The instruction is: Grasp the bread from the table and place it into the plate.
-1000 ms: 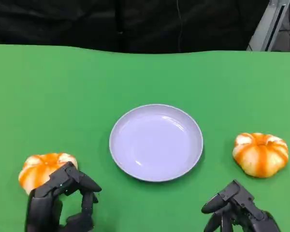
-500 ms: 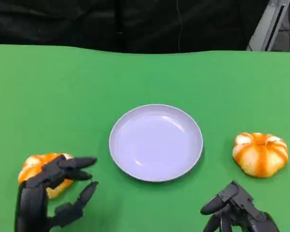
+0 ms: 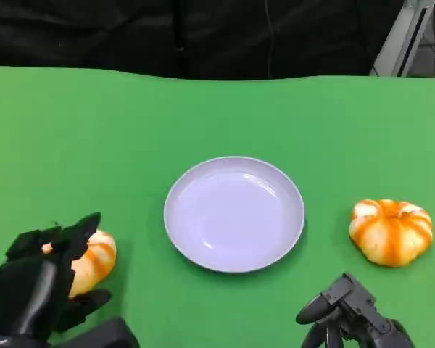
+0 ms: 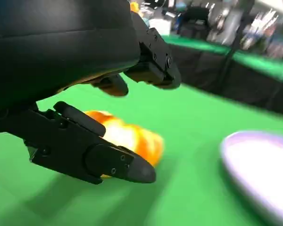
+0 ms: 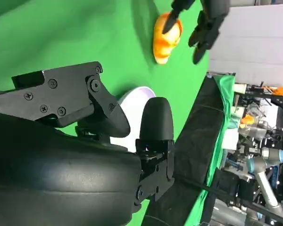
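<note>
Bread lies left of the plate; I see my left hand spread around it, grip unconfirmed. Left wrist view shows fingers apart. My right hand hangs empty, fingers parted.

orange striped bread left of empty lavender plate.

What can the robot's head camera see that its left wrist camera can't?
The head view alone shows a second bread at the table's right and the right hand. The left wrist view alone shows, up close, open space between the left hand's fingers and the bread. Both show the left hand, the left bread and the plate.
</note>
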Tool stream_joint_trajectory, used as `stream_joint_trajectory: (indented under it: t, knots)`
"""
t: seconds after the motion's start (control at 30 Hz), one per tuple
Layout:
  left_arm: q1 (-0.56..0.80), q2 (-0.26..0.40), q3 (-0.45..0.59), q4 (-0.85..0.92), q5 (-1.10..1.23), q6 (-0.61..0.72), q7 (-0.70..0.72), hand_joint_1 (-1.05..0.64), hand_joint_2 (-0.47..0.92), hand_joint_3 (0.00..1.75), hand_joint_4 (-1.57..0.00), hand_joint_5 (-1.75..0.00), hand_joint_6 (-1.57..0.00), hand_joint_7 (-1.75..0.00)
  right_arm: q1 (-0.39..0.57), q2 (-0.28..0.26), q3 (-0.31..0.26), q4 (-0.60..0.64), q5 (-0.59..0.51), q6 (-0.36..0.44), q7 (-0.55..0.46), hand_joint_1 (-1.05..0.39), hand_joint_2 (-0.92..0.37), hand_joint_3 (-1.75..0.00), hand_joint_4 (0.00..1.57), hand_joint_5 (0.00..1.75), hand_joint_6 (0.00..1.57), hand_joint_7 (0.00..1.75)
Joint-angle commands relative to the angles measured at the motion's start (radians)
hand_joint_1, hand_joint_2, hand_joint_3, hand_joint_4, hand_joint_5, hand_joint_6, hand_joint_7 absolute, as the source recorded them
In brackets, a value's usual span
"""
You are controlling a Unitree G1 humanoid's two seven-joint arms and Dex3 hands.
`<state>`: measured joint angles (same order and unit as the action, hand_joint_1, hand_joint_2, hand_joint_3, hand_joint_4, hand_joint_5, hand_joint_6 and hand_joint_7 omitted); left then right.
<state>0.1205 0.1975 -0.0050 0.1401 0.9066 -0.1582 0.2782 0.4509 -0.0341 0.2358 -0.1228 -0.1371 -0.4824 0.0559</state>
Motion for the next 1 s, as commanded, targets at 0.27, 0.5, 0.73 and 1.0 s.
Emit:
stream_joint_trajectory:
  t: [0.27, 0.5, 0.73, 1.0]
  knots:
    - [-0.080, 0.097, -0.118, 0.016, 0.006, 0.222, -0.143, -0.62, 0.92, 0.18, -0.02, -0.36, -0.25, 0.00, 0.004, -0.001, -0.002, -0.006, 0.008, 0.011, -0.009, -0.08, -0.92, -1.16, 0.37, 1.75, 0.15, 1.75]
    - [-0.266, 0.113, -0.203, 0.268, -0.028, 0.257, -0.145, -0.62, 0.92, 0.18, -0.03, -0.38, -0.26, -0.01, 0.009, -0.003, -0.005, -0.007, 0.014, 0.013, -0.008, -0.08, -0.92, -1.15, 0.37, 1.75, 0.16, 1.75]
    - [-0.327, 0.122, -0.223, 0.427, -0.123, 0.175, -0.071, -0.53, 0.92, 0.23, -0.08, -0.42, -0.31, -0.03, 0.011, -0.007, -0.007, -0.011, 0.013, 0.012, -0.005, -0.08, -0.92, -1.16, 0.37, 1.75, 0.16, 1.75]
    - [-0.379, 0.138, -0.196, 0.679, -0.269, -0.160, 0.192, -0.24, 0.57, 1.14, -0.91, -1.68, -0.78, -1.51, 0.005, -0.007, -0.007, -0.007, 0.004, 0.012, -0.009, -0.08, -0.92, -1.16, 0.36, 1.75, 0.16, 1.75]
